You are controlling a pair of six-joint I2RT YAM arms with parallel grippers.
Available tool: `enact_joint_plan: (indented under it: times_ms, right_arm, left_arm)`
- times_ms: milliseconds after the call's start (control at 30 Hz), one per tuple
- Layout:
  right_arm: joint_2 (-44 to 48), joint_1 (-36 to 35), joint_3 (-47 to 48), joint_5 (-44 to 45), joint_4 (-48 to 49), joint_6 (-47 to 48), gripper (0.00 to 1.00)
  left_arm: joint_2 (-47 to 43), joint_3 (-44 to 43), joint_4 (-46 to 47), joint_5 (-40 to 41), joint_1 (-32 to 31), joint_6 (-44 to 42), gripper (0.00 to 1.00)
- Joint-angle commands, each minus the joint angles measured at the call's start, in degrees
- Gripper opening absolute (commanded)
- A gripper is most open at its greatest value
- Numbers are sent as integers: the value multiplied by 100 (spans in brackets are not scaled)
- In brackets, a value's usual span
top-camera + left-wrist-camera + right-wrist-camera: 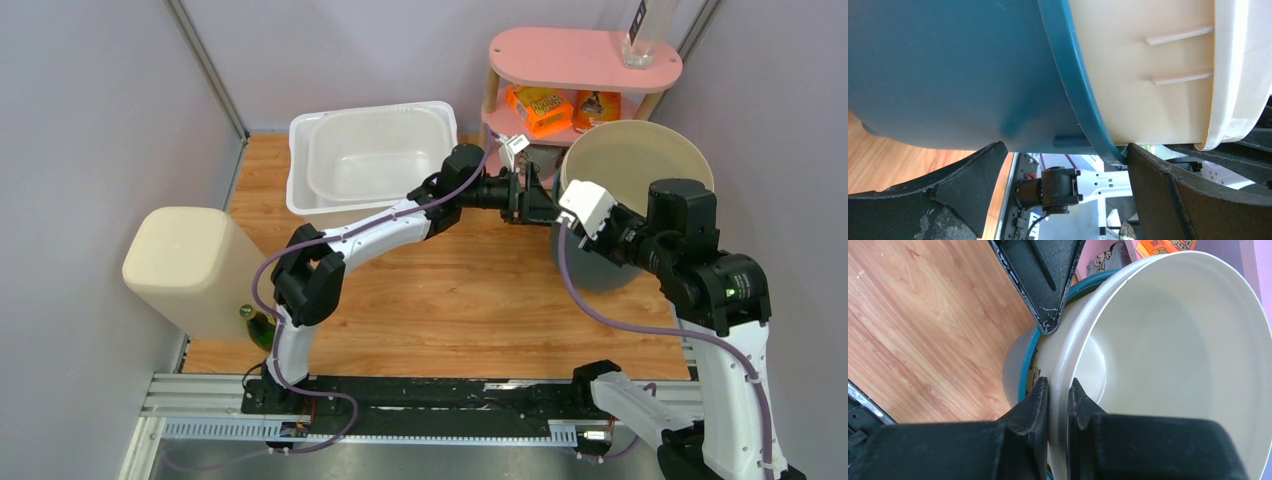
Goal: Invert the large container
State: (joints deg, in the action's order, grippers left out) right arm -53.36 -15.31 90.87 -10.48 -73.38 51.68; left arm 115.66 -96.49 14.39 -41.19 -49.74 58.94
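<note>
The large container [632, 165] is a round cream bucket nested inside a separate grey-blue bucket with a teal band. It stands tilted at the right, its mouth facing up toward the camera. My right gripper [577, 218] is shut on its near rim, one finger inside and one outside [1058, 390]. My left gripper [536, 200] is open against the outer bucket's left side. In the left wrist view its fingertips [1143, 160] straddle the outer wall [948, 75] near the teal band. The right wrist view shows the bucket's cream inside [1173, 350] and a left finger [1045, 285] touching the band.
A clear white tub [372, 158] sits at the back centre. A cream bin [190, 265] stands at the left wall. A pink two-level shelf [585, 55] behind the bucket holds orange boxes [537, 108] and a glass [640, 35]. Walls close in on both sides.
</note>
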Motion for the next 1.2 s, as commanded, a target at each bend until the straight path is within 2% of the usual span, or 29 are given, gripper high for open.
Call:
enact_joint_plan:
  times_ms: [0, 167, 300, 367, 567, 667, 833, 933, 1033, 1167]
  right_arm:
    - [86, -66, 854, -412, 3405, -39, 0]
    - [-629, -67, 2433, -762, 3423, -840, 0]
    - [-881, -69, 3028, -877, 3451, -1200, 0]
    - [-817, -62, 2829, -938, 3443, -1128, 0]
    - [-601, -63, 2360, -968, 3632, -643, 0]
    - [-612, -65, 2182, -680, 4153, -365, 0]
    - [-1036, -63, 2845, -743, 4368, -726, 0]
    - [-1050, -62, 2841, -742, 4429, -778, 0]
    - [-777, -63, 2203, -721, 4359, -671, 0]
    - [-342, -69, 1218, -901, 4098, -570, 0]
  left_arm:
    - [464, 48, -1355, 298, -33, -706, 100]
    - [645, 406, -1504, 469, -36, -710, 100]
    - [1006, 413, -1474, 296, -36, -942, 100]
    - [1211, 294, -1553, 213, -31, -1279, 100]
    - [1057, 230, -1812, 287, -27, -1495, 100]
    - [958, 374, -2171, 566, -34, -1831, 100]
    - [874, 396, -2411, 860, -34, -2316, 100]
    - [875, 292, -2573, 1040, -34, -2602, 100]
    - [716, 104, -2887, 1199, 52, -3056, 100]
    - [-43, 268, -2690, 824, 486, -3476, 100]
